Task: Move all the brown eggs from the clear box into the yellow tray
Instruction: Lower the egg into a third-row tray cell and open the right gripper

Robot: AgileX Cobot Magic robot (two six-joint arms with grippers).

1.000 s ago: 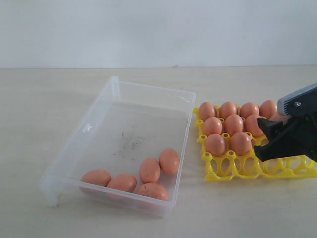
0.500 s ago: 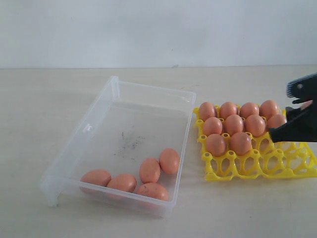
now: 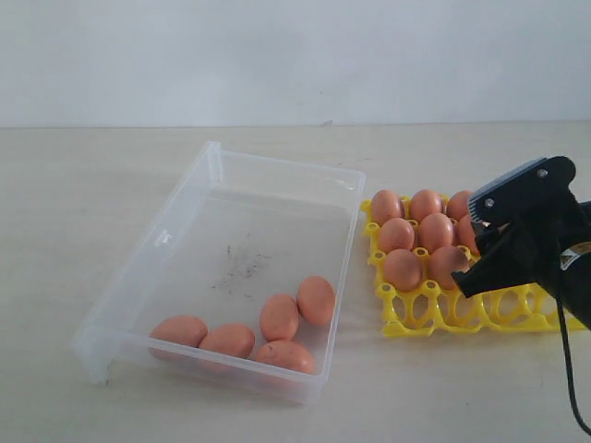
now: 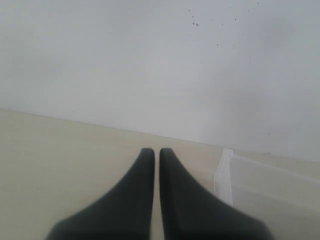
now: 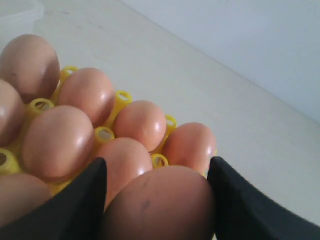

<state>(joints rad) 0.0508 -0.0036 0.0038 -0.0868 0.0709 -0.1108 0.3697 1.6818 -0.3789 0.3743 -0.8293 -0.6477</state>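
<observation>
Five smooth, orange-brown oval eggs [image 3: 279, 317] lay on their sides, clustered by the 6 o'clock wall of the large, shallow, rectangular box of clear plastic [image 3: 212, 161], whose floor bore dark scuff marks near its middle. Just beside the box, at its 3 o'clock, sat the bright yellow plastic lattice egg tray [image 3: 416, 318]. At least eight like eggs stood in the cups of its 12 o'clock rows, and one more egg [image 5: 155, 205] sat gripped between the dark fingers of the right gripper [image 5: 157, 161] over its 3 o'clock side.
</observation>
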